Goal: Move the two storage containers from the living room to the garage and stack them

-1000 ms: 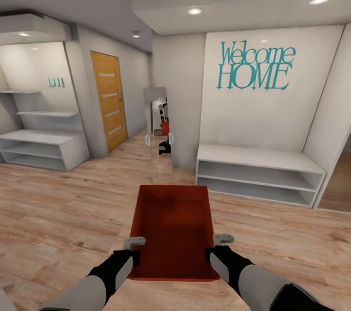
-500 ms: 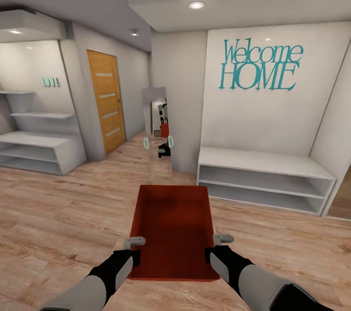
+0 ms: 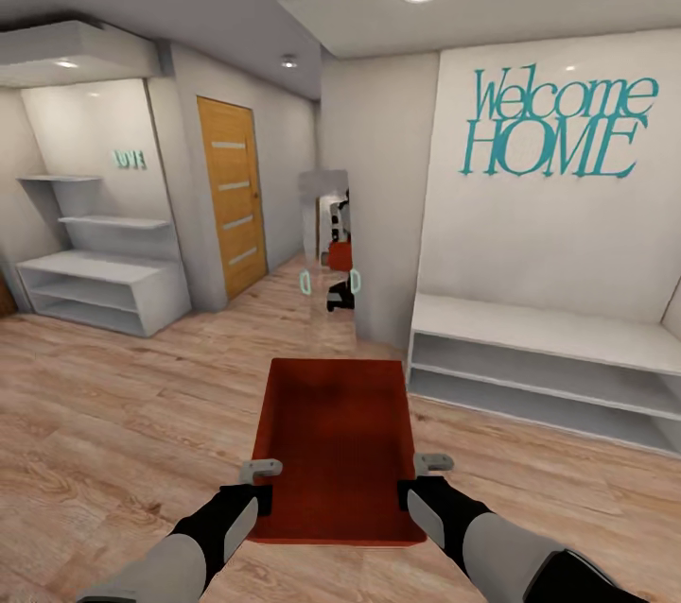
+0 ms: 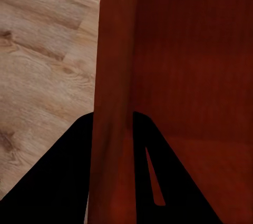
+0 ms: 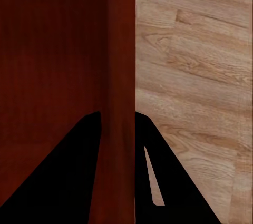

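We hold one orange-red bin (image 3: 336, 447) out in front of us, carried between both arms above a light wood floor (image 3: 113, 414). Our left gripper (image 3: 257, 488) pinches the bin's left wall near its close corner, and our right gripper (image 3: 419, 484) pinches the right wall at the matching spot. In the left wrist view, the two dark fingers (image 4: 63, 182) straddle the wall of the bin (image 4: 174, 66), one outside over the wood floor (image 4: 42, 50), one inside the bin. The right wrist view mirrors this: one finger (image 5: 63, 176) lies inside the bin (image 5: 52, 45) and the other outside, with the wall clamped between them and the floor (image 5: 195, 76) beyond.

Past the fingertips, the bin stretches away from us, open and empty. Further ahead stands a white wall with teal "Welcome HOME" lettering (image 3: 553, 123) above a low white shelf (image 3: 539, 362). To the left are a wooden door (image 3: 232, 192) and more white shelves (image 3: 99, 286). A narrow mirror (image 3: 331, 249) between them shows a small reflection of us with the bin.
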Controlling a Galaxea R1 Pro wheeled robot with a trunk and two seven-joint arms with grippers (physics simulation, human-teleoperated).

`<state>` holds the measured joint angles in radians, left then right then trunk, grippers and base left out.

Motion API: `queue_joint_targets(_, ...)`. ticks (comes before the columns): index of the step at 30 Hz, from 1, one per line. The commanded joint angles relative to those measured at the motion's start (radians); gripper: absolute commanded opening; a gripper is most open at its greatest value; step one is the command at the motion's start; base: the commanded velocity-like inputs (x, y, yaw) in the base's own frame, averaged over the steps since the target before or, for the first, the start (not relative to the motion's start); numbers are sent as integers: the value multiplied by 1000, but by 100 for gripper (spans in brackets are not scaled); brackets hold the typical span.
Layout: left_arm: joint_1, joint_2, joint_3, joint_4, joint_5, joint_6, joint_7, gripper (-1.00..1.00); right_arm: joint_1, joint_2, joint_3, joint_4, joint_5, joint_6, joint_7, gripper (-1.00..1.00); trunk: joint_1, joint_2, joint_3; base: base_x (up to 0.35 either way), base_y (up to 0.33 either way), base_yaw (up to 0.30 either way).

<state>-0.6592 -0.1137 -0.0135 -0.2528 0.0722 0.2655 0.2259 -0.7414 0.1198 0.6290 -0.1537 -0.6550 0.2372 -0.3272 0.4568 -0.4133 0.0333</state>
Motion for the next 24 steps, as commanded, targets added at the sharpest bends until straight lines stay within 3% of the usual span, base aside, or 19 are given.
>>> queue_joint_targets(1, 1, 6, -6, 1, -8, 8, 11, -100, -1, -3, -8, -3, 32, -39, -10, -100, 1, -1, 0, 322, 0, 269)
queue_joint_targets(24, 1, 6, -6, 1, -8, 8, 11, -100, -1, -3, -8, -3, 32, -39, -10, -100, 1, -1, 0, 322, 0, 270)
